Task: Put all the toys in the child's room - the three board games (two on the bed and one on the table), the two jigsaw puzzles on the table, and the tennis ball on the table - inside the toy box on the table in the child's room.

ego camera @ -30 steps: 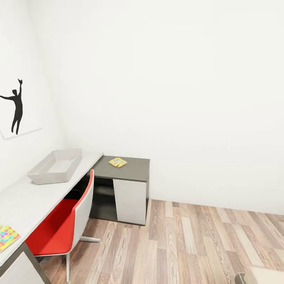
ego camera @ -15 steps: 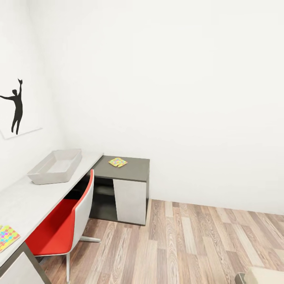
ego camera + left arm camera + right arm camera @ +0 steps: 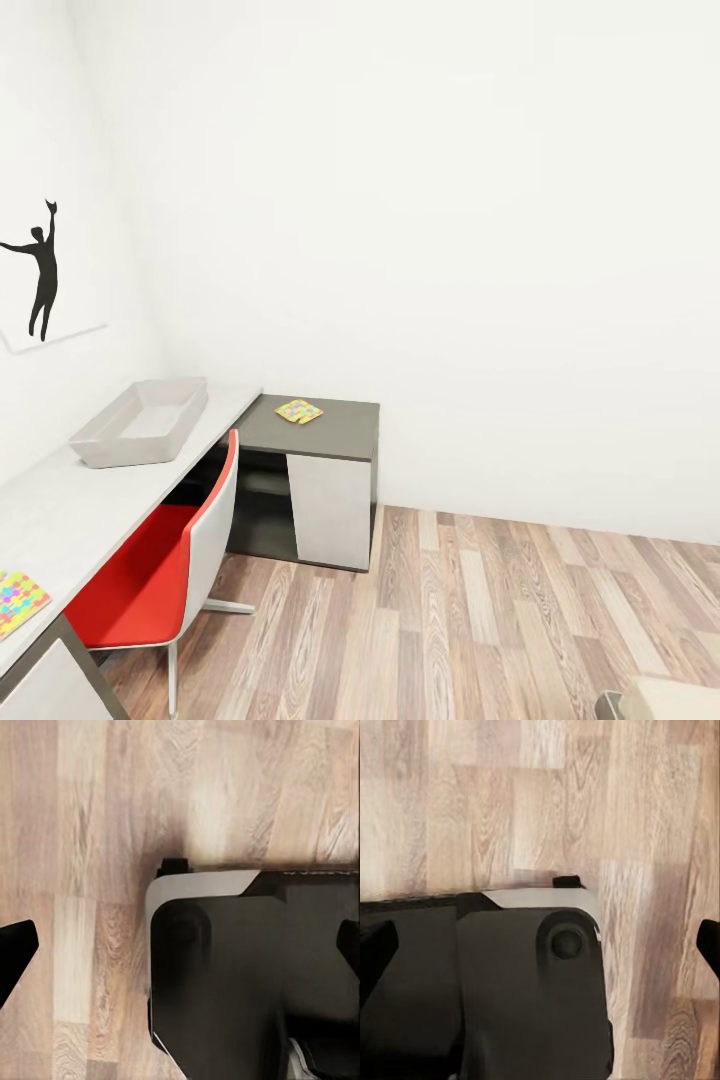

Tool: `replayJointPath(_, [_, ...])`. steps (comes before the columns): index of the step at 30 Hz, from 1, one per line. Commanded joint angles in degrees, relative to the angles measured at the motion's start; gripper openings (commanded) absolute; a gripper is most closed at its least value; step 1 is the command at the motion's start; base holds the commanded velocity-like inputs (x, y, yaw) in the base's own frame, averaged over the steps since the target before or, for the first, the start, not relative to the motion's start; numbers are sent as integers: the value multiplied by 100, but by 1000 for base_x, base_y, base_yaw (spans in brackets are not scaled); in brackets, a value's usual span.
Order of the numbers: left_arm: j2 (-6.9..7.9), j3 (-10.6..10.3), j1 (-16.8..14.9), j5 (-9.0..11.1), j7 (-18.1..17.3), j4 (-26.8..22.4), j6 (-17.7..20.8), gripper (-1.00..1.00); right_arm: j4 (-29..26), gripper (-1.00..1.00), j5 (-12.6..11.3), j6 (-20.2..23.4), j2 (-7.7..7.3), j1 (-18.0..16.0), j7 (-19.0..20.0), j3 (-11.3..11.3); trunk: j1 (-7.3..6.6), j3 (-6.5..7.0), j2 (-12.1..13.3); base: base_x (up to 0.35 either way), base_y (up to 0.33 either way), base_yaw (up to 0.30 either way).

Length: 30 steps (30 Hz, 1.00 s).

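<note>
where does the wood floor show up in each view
Head view: the wood floor covers the lower right, beside the desk and red chair.
Left wrist view: the floor lies behind the robot's dark base.
Right wrist view: the floor lies behind the same base.
Shared landmark: the plank grain in all three views, and the white-edged base in both wrist views.

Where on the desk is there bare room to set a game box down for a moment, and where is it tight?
The pale table top is bare between the toy box and the jigsaw puzzle at the near end. The dark corner section is free around the other jigsaw puzzle. Tight: the red chair is tucked against the desk's front edge.
</note>
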Motion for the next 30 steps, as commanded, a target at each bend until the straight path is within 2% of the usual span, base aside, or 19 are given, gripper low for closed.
replayJointPath(1, [-8, 7, -221, 12, 8, -141, 348, 100, -104, 100, -18, 359, 2, -290, -1, -97, 2, -4, -4, 0, 0, 0])
replayJointPath(4, [-17, 18, -524, 25, -6, -328, 782, 100, -288, 100, -27, 955, 0, -715, -2, -164, 2, -4, -4, 0, 0, 0])
replayJointPath(6, [-20, 33, -1002, 39, -21, -620, 1384, 100, -706, 100, -46, 1854, -3, -1343, -2, -224, 2, -4, -4, 0, 0, 0])
replayJointPath(8, [-17, 76, -1392, 45, -39, -782, 1770, 100, -1054, 100, -105, 2432, 1, -1709, -1, -293, 2, -4, -4, 0, 0, 0])
replayJointPath(11, [-9, 180, -1775, 52, -58, -863, 2121, 100, -1431, 100, -215, 2922, 15, -1927, -1, -401, 2, -4, -4, 0, 0, 0])
replayJointPath(13, [0, 376, -2131, 52, -172, -897, 2432, 100, -1876, 100, -296, 3260, 49, -2022, 4, -472, 2, -4, -4, 0, 0, 0])
replayJointPath(16, [4, 554, -2328, 48, -363, -911, 2627, 100, -2214, 100, -323, 3396, 73, -2053, 1, -491, 2, -4, -4, 0, 0, 0])
replayJointPath(17, [9, 647, -2412, 43, -523, -921, 2713, 100, -2434, 100, -332, 3472, 83, -2064, 0, -497, 2, -4, -4, 0, 0, 0])
replayJointPath(21, [42, 762, -2513, 22, -848, -932, 2790, 100, -3068, 100, -329, 3774, 102, -2074, -4, -485, 2, -4, -4, 0, 0, 0])
replayJointPath(22, [82, 788, -2530, 20, -921, -938, 2801, 100, -3147, 100, -332, 3821, 105, -2075, -5, -483, 2, -4, -4, 0, 0, 0])
replayJointPath(23, [202, 821, -2560, 31, -1021, -1022, 2832, 100, -3370, 100, -320, 3947, 118, -2070, -10, -470, 2, -4, -4, 0, 0, 0])
replayJointPath(24, [255, 827, -2567, 37, -1053, -1086, 2849, 100, -3406, 100, -319, 3969, 122, -2069, -15, -469, 2, -4, -4, 0, 0, 0])
replayJointPath(30, [351, 831, -2576, 46, -1359, -1276, 2957, 100, -3477, 100, -339, 3988, 126, -2060, -38, -484, 2, -4, -4, 0, 0, 0])
